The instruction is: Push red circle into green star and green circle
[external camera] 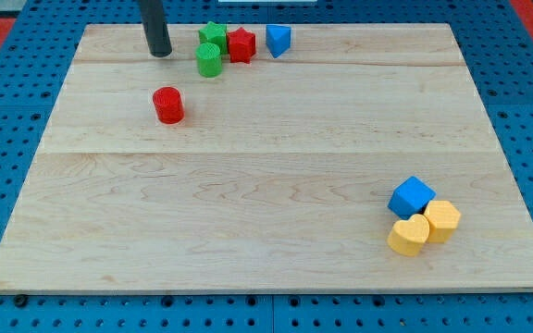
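The red circle [168,104] lies on the wooden board [266,185] at the upper left. The green circle [208,59] lies up and right of it, touching the green star [213,37] just above. A red star [241,44] sits against the green star's right side. My tip [160,52] rests on the board near the view's top, above the red circle and left of the green circle, touching no block.
A blue triangular block [278,40] lies right of the red star. At the lower right a blue cube [411,197], a yellow hexagon [442,220] and a yellow heart [408,236] sit clustered. A blue pegboard [526,111] surrounds the board.
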Controlling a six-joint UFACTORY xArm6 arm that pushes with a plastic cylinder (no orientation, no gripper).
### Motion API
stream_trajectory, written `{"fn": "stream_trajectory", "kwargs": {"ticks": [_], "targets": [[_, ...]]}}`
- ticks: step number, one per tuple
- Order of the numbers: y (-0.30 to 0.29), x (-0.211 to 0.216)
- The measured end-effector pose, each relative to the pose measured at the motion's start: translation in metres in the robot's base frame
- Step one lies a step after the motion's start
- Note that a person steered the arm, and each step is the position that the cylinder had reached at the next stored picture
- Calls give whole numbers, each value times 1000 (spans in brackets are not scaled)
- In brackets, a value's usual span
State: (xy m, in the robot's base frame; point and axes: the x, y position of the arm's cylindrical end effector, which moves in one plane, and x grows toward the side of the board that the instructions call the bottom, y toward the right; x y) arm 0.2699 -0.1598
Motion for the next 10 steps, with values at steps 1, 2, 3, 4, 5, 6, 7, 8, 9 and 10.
{"fn": "stream_trajectory", "kwargs": {"ticks": [1, 2, 3, 4, 5, 6, 7, 8, 9, 10], "targets": [[-6, 35], [-42, 92], [-43, 143], [-22, 172], [-3, 171], [10, 161], [18, 140], [28, 108], [27, 79], [38, 51]]}}
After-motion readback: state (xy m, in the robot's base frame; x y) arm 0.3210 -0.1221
